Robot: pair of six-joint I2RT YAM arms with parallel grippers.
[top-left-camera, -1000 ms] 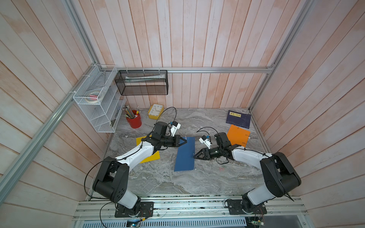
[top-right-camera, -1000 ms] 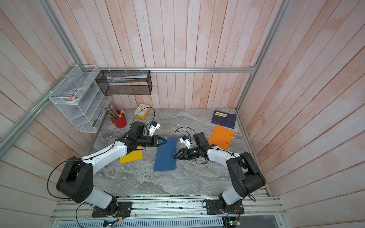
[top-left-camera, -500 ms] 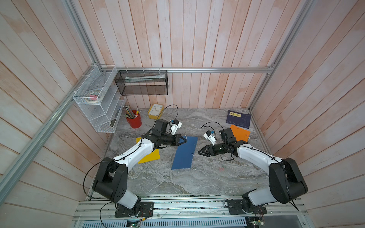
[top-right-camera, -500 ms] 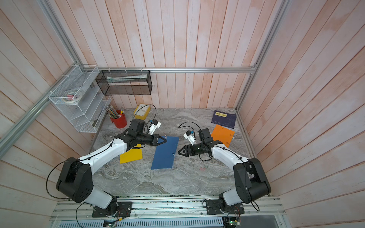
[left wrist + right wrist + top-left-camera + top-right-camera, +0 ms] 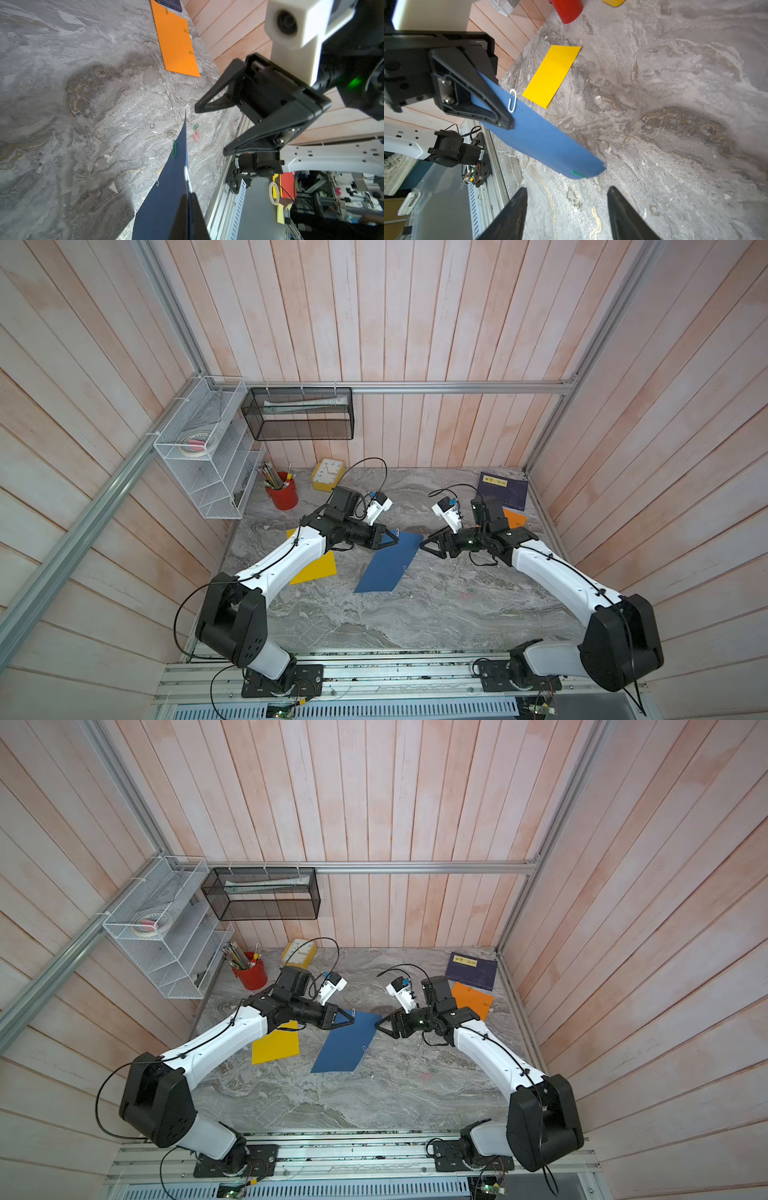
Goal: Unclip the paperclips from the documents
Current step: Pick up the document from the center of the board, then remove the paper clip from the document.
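Right wrist view: left tool (image 5: 507, 123) pinches the blue document (image 5: 546, 143) by its edge; right tool (image 5: 567, 188) gapes open, touching nothing.

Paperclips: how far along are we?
Done: the yellow sheet shows no clips, and three loose clips lie on the table. In hand: the left gripper pinches the blue sheet, with a silver clip and a green clip on it; the open right gripper faces it. Left: those, plus three green clips on the orange sheet.
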